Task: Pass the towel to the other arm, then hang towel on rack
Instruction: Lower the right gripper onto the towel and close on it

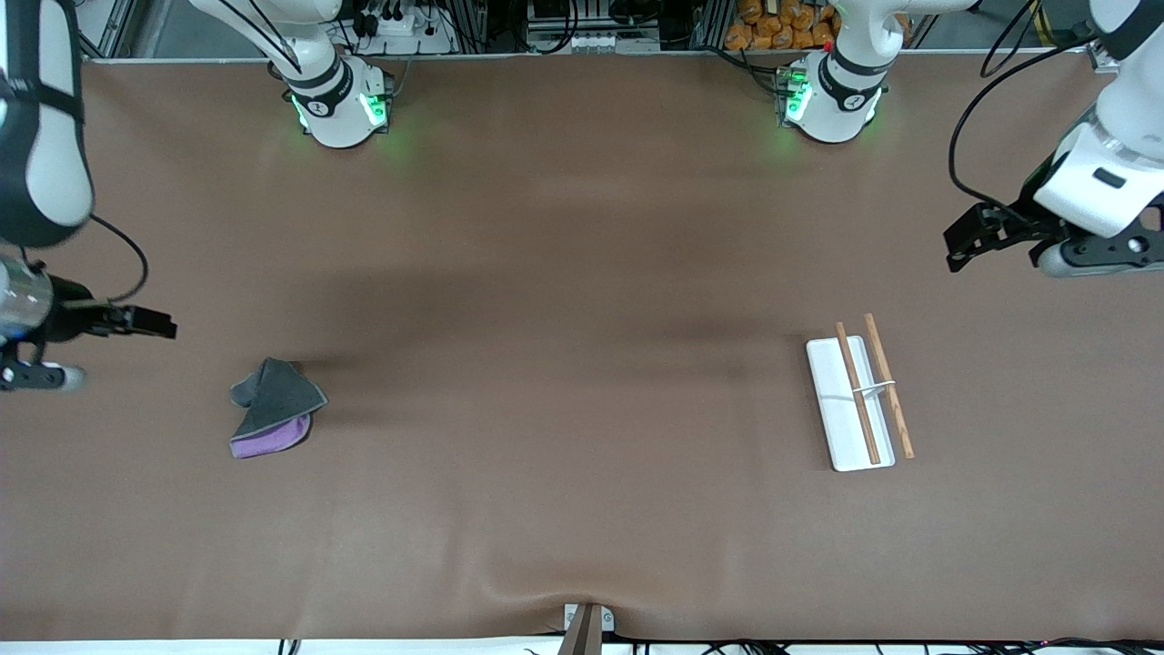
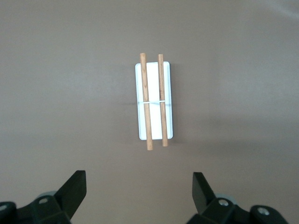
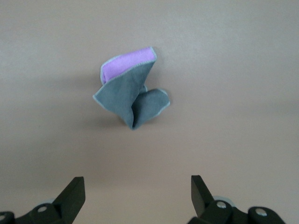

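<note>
The right gripper (image 1: 159, 325) hangs in the air over the right arm's end of the table, its jaws spread wide and holding nothing. In the right wrist view its two dark fingers (image 3: 72, 196) stand well apart with bare brown surface between them. The towel (image 1: 273, 408) lies crumpled on the table (image 1: 582, 273) near that gripper, a little nearer the front camera and a little toward the middle of the table. It is folded over itself, mostly dark grey on top, with a purple face showing along the edge nearest the front camera. It touches neither gripper.

The left gripper (image 1: 966, 244) hangs over the left arm's end of the table, jaws also spread wide and empty. Its fingers (image 2: 74, 191) frame open tabletop in the left wrist view, with the rack (image 2: 154, 101) lying flat on the table some way off. The rack (image 1: 857, 393) sits toward the left arm's end of the table, nearer the front camera than that gripper's spot. Its white base carries two thin brown rods (image 1: 859, 391) side by side, tied by a thin white crosspiece about halfway along. One rod lies along the base's edge and overhangs it at the end nearest the front camera.

Towel and rack are well apart, with a broad stretch of brown table between them. The two arm bases stand along the table's edge farthest from the front camera.
</note>
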Action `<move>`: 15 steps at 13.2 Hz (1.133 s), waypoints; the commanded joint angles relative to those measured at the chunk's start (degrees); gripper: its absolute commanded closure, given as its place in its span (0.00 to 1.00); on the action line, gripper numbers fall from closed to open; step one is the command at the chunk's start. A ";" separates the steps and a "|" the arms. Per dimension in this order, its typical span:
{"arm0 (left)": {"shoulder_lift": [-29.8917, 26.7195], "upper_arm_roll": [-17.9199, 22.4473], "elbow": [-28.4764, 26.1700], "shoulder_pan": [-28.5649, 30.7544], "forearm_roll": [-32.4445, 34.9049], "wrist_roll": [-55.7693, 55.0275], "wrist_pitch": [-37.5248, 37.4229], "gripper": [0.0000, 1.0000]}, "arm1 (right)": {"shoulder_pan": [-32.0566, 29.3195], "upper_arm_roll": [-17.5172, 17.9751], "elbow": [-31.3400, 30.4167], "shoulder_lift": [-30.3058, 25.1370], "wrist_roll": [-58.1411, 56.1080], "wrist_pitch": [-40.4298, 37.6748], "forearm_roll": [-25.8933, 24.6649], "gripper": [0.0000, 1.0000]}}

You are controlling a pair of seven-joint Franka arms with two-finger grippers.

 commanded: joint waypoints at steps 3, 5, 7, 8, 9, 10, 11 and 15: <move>0.28 0.56 0.25 -0.22 -1.33 0.01 1.13 0.00 | -0.69 0.73 1.60 8.36 -0.74 8.65 -0.20 0.00; 0.28 0.56 0.61 -0.31 -1.24 0.01 1.30 0.00 | 0.01 0.73 1.61 10.74 -0.74 10.33 -0.38 0.00; 0.19 0.56 0.61 -0.14 -1.24 0.01 1.65 0.00 | 0.27 0.82 1.52 13.55 -0.66 11.21 -0.20 0.00; 0.10 0.56 0.61 -0.05 -1.24 0.01 1.65 0.00 | 0.54 0.82 1.61 15.22 -0.31 11.65 -0.11 0.00; 0.01 0.56 0.52 -0.05 -1.24 0.01 1.65 0.00 | 1.06 0.82 1.52 16.46 -0.04 13.39 -0.03 0.00; 0.01 0.56 0.52 0.04 -1.24 0.01 1.65 0.00 | 1.41 0.91 1.34 17.25 0.13 13.76 -0.03 0.00; 0.01 0.56 0.52 0.04 -1.24 0.01 1.65 0.00 | 1.42 0.91 0.91 17.87 0.14 13.68 0.23 0.00; -0.08 0.56 0.52 0.04 -1.24 0.01 1.65 0.00 | 0.89 0.91 0.82 21.39 0.05 14.46 5.76 0.00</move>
